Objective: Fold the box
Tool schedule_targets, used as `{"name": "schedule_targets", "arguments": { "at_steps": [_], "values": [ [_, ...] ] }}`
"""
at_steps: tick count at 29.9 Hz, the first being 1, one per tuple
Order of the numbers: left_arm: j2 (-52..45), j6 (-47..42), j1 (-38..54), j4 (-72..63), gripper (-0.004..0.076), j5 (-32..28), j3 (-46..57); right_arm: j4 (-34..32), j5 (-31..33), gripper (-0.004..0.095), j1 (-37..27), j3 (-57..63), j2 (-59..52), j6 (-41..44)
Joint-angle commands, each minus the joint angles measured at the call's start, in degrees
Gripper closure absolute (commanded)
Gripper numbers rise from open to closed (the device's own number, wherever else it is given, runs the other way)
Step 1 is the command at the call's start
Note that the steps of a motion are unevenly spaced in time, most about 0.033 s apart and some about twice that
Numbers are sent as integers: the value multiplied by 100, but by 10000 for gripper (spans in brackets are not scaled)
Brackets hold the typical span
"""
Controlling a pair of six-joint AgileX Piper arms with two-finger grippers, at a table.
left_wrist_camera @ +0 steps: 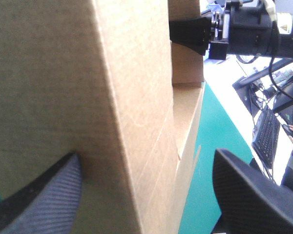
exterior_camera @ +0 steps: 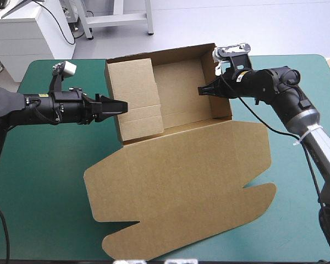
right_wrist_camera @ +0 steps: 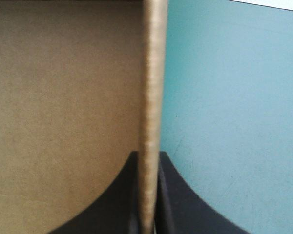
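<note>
The table's teal-green cover [exterior_camera: 44, 181] fills most of the high view, and the box [exterior_camera: 181, 181], a large cut sheet of brown corrugated board, lies across its middle and far half. The box's lid panel, with its rounded side flaps, lies flat on the cover toward the near edge. Beyond the lid, by the far edge, the tray part [exterior_camera: 181, 93] has its walls raised around an open floor. The tray's left wall panel [exterior_camera: 135, 99] is broad and creased and tilts inward over the floor, so its face shows from above. The right wall [exterior_camera: 220, 82] stands upright. The left gripper [exterior_camera: 121, 105], with two broad black fin-shaped fingers, reaches in from the table's left side to that tilted wall. In its own view the left gripper [left_wrist_camera: 146, 155] is spread wide, with the wall's edge standing between the fingers. One finger [left_wrist_camera: 49, 190] lies against the board's outer face and the other [left_wrist_camera: 249, 190] is well clear of the board, above the cover. The right gripper [exterior_camera: 201, 91] comes in from the right, and its fingers are pinched onto the top of the right wall. In its own view the right gripper [right_wrist_camera: 149, 156] is nearly closed with the thin board edge clamped between the fingers, brown board [right_wrist_camera: 63, 97] to one side and cover [right_wrist_camera: 234, 97] to the other. It also shows in the left wrist view [left_wrist_camera: 185, 34], far across the tray.
</note>
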Motion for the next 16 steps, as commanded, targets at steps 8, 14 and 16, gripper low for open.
{"name": "schedule_targets", "arguments": {
  "at_steps": [8,14,16],
  "values": [
    [-161,-1617,-1054,2071,191,-889,-188,308,-508,921,384,-162,-206,255],
    [-161,-2894,-1733,3383,195,-1734,-188,300,-499,921,599,-162,-206,476],
    [-161,-3112,-1856,3527,195,-1969,-188,355,-447,922,599,-162,-206,546]
  ]
}}
